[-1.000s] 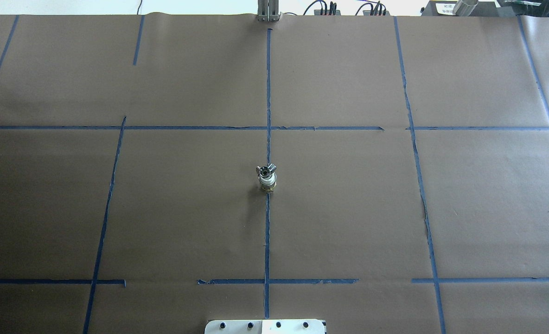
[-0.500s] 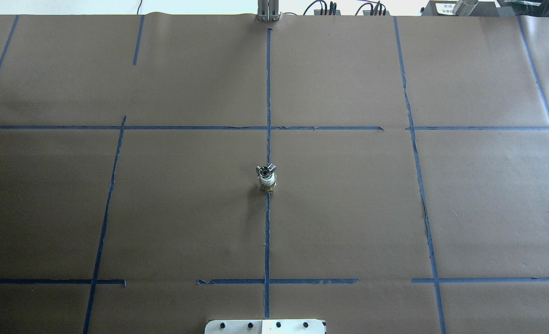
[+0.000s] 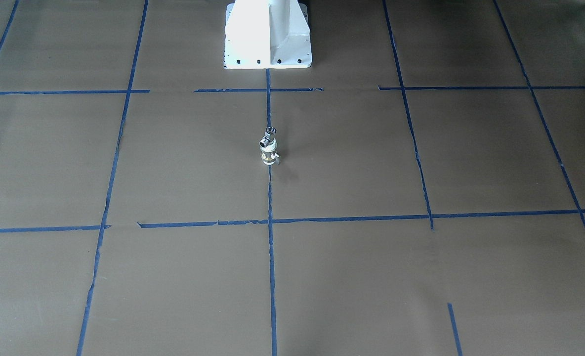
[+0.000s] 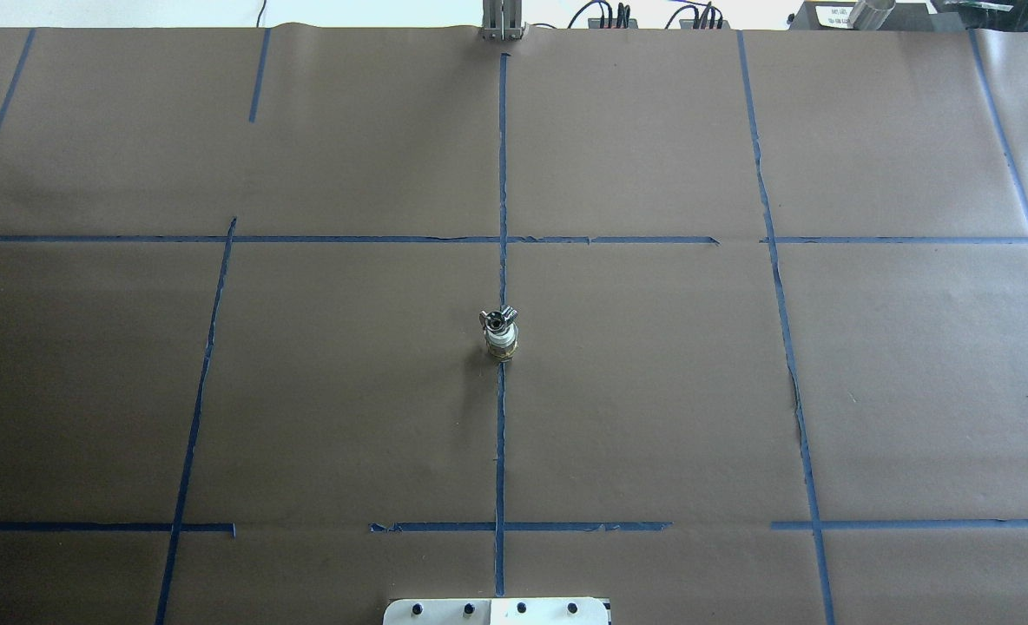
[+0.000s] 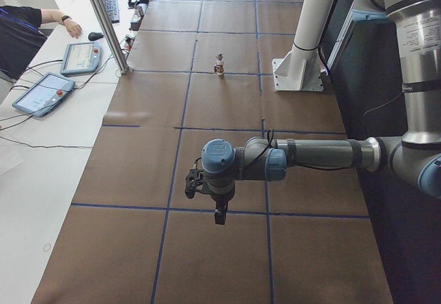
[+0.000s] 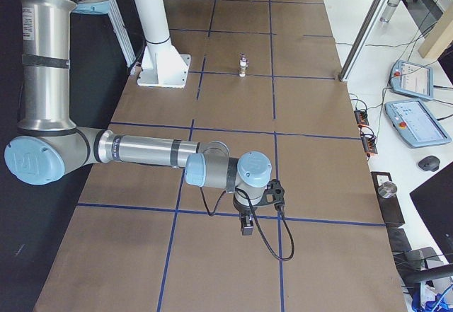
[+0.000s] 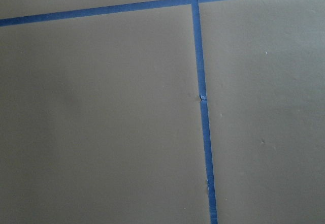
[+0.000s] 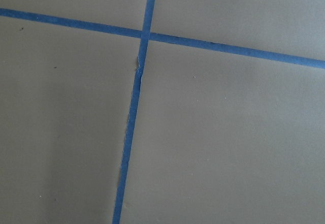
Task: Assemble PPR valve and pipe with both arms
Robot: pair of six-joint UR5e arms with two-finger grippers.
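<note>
Overhead view unchanged over the last second. PPR valve (image 4: 500,344) stands on the surface (image 4: 653,391), on the central tape line (image 4: 499,434), with the pipe (image 4: 498,318) seated on top. Judged: joint made.

Long axis vertical, pipe end up, branches toward 10 and 2 o'clock.

Left tool (image 5: 218,216) and right tool (image 6: 247,226) hang well apart from it; clenched or released, cannot tell.

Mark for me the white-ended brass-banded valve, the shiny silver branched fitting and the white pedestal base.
White-ended brass-banded valve (image 4: 501,344): overhead view, white body.
Shiny silver branched fitting (image 4: 497,318): overhead view, top stub.
White pedestal base (image 3: 268,34): front-facing view, front face.
</note>
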